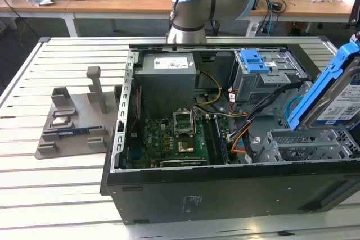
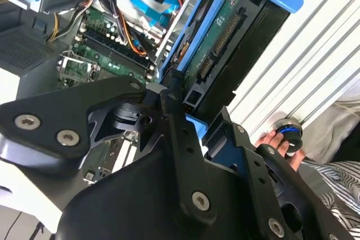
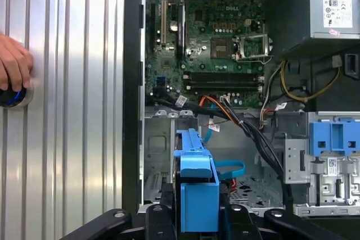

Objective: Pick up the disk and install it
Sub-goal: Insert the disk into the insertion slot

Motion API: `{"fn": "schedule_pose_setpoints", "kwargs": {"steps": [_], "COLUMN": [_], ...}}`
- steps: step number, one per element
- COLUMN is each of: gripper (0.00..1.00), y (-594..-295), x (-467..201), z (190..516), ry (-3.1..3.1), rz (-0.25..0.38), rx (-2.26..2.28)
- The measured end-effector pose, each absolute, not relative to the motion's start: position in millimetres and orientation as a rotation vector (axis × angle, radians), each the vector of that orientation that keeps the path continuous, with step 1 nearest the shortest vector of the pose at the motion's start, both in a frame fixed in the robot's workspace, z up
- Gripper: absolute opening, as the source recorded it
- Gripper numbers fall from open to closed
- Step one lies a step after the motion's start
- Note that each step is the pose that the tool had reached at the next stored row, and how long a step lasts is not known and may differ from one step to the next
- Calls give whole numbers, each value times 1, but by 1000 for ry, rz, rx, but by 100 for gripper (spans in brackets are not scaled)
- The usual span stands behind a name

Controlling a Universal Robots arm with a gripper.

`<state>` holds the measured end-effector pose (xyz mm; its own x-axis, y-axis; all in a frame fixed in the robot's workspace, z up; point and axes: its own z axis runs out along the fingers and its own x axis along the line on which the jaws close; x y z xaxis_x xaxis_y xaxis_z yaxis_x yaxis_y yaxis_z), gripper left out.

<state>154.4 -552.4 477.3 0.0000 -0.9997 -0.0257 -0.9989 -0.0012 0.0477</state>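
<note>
A wide tabletop (image 1: 34, 155) of ribbed silver metal slats is carrying a large black computer case (image 1: 197, 195), which is lying on its side with the cover off. The silver and pale-blue robot arm (image 1: 197, 4) is reaching in from behind the case. Inside, a grey boxy power supply (image 1: 167, 80) is sitting beside a green motherboard (image 1: 163, 139), and a bare perforated metal drive bay (image 1: 292, 144) is standing empty at the exterior view's right.

The flat silver-metal disk with blue plastic side rails (image 1: 337, 99) is hanging tilted in the air just above that bay, clear of the tabletop. The black claw (image 2: 197, 122) is clamping down on the disk, with its fingers (image 2: 174, 102) pressing against the blue rails on either side.

A person's hand (image 3: 12, 66) is resting on a round blue-ringed button (image 3: 12, 96) on the slats beside the case.

Judging by this, the pick-up is done; the disk is not yet seated in the bay, so the installing is what is remaining
</note>
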Motion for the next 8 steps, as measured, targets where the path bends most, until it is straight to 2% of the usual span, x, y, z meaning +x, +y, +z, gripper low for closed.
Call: {"fn": "schedule_pose_setpoints", "kwargs": {"steps": [8], "gripper": [37], "y": [-552], "x": [148], "z": [471], "ry": [-2213], "rz": [-81], "rx": [2207]}}
